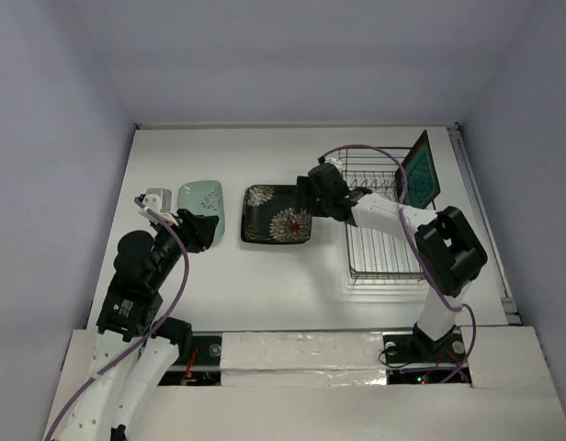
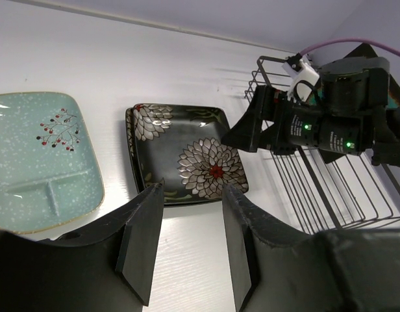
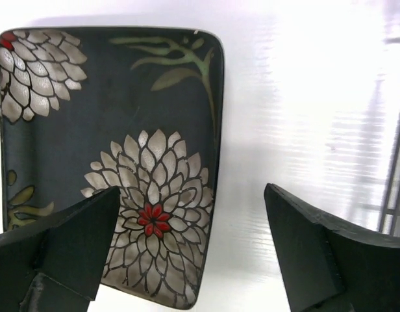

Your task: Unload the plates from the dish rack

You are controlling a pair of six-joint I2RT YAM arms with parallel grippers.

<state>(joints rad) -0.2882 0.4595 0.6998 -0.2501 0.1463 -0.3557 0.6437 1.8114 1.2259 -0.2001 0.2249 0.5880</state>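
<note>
Black with white flowers, one plate point(image 3: 109, 130) lies flat on the table point(image 1: 265, 285), just left of the dish rack point(image 1: 384, 253). The right gripper point(image 3: 192, 195) hangs over its right edge, pincer wide and holding nothing, so the plate rests on its own. A mint plate point(image 1: 202, 204) lies further left. The left gripper point(image 2: 193, 195) hovers near it, half wide and empty. One teal plate point(image 1: 420, 170) stands on edge at the rack's far right end — propped up by the wires, and probably next.

We noted two plates lying flat on the table point(image 2: 122, 65).
Mint plate point(image 2: 37, 159) lay beside black flowered plate point(image 2: 187, 153); left gripper point(image 2: 192, 214) stood parted, holding nothing; dish rack point(image 2: 330, 188) at right.
</note>
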